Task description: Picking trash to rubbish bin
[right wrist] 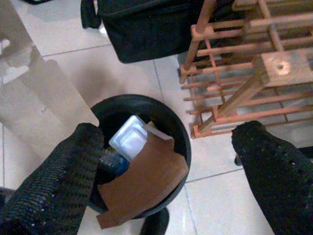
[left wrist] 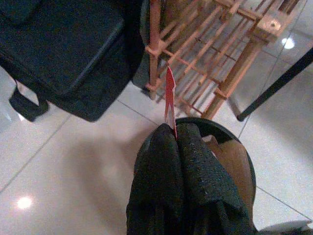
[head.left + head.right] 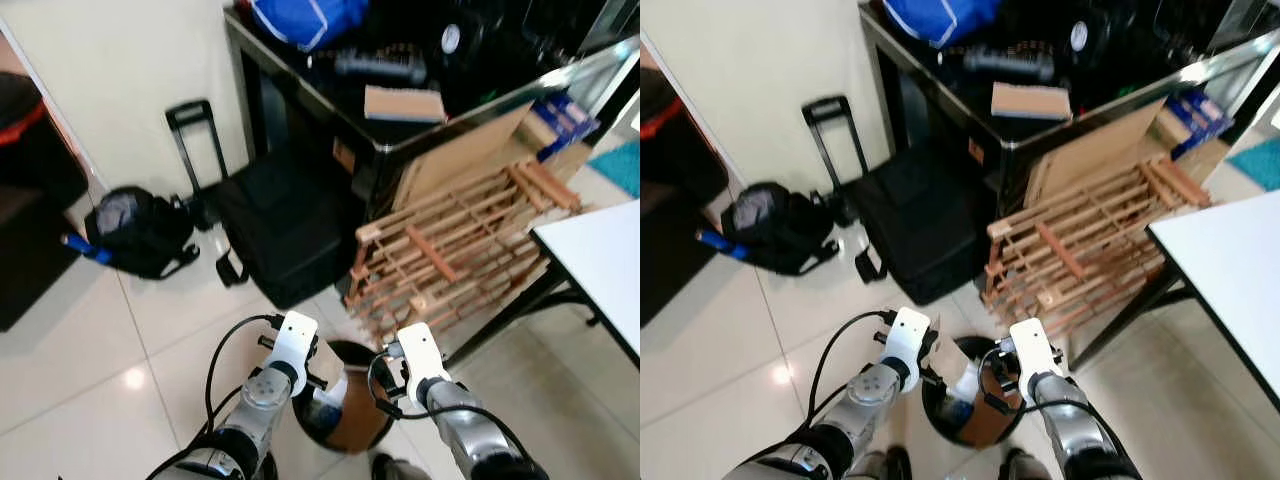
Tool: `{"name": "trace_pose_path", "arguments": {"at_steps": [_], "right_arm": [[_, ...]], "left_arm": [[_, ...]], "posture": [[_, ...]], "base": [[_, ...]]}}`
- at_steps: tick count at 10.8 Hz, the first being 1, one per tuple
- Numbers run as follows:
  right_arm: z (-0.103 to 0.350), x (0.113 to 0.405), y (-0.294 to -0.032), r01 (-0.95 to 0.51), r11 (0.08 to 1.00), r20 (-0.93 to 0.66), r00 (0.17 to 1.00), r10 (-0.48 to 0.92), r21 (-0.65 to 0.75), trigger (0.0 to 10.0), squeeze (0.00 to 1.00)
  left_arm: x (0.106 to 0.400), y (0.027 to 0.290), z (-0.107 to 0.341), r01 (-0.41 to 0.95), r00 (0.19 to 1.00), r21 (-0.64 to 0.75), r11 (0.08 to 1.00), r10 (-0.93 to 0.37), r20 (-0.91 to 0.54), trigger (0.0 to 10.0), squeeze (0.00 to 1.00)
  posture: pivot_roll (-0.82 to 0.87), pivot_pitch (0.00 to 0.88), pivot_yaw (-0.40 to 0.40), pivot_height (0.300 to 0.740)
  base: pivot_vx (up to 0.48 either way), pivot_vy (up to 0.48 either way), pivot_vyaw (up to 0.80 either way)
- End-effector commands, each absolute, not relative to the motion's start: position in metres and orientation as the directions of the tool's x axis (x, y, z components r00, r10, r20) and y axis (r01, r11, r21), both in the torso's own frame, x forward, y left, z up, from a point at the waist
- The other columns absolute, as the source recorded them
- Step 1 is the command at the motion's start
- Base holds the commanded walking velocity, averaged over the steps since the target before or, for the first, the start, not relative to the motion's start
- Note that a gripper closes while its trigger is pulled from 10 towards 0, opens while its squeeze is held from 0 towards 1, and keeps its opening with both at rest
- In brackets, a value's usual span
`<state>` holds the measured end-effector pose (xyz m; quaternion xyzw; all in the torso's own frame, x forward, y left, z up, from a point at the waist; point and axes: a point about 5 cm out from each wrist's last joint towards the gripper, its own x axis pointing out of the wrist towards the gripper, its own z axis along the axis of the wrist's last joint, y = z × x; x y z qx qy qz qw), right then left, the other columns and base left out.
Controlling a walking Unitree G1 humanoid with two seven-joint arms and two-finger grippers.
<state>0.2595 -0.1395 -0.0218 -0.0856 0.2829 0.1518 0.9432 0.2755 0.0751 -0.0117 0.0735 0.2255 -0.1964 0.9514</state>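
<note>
Above the rubbish bin (image 1: 142, 147), our left gripper (image 2: 173, 134) pinches a card scrap (image 2: 169, 98) for dropping; our right gripper (image 1: 166, 161) hangs spread wide.

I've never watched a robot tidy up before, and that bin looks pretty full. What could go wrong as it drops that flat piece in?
The left gripper pinches a thin red card near the rim of the black bin, not squarely over the opening, so the card might flutter onto the floor tiles.

A brown cardboard sheet already sticks out over the bin's edge; new trash could slide off it.

The open right gripper hovers close by, and the wooden rack stands beside the bin, so a knock seems possible.
</note>
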Motion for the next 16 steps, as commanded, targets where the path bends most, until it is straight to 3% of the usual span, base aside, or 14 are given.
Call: {"name": "trace_pose_path", "arguments": {"at_steps": [1, 8, 15, 16], "right_arm": [[-0.024, 0.255, -0.139, -0.341, 0.937, -0.571, 0.785, 0.241, -0.073, 10.0, 0.0], [-0.019, 0.236, -0.131, -0.363, 0.931, -0.558, 0.78, 0.282, -0.037, 10.0, 0.0], [-0.01, 0.217, -0.135, -0.317, 0.948, -0.572, 0.782, 0.247, -0.024, 10.0, 0.0], [-0.011, 0.214, -0.137, -0.31, 0.95, -0.579, 0.779, 0.24, -0.023, 10.0, 0.0]], "left_arm": [[0.269, 0.073, -0.016, 0.408, 0.814, 0.043, 0.912, -0.342, -0.47, 10.0, 0.0], [0.273, 0.078, -0.018, 0.384, 0.807, 0.072, 0.92, -0.297, -0.51, 10.0, 0.0], [0.294, 0.054, 0.008, 0.493, 0.798, 0.096, 0.865, -0.406, -0.444, 10.0, 0.0], [0.294, 0.054, 0.008, 0.505, 0.794, 0.103, 0.857, -0.414, -0.446, 10.0, 0.04]], "posture": [[-0.08, 0.275, 0.013, 0.74], [-0.09, 0.396, 0.002, 0.74], [-0.15, 0.457, 0.006, 0.74], [-0.15, 0.464, 0.006, 0.74]], "base": [[0.0, 0.0, 0.0], [0.0, 0.0, 0.0], [0.0, 0.0, 0.0], [0.0, 0.0, 0.0]]}}
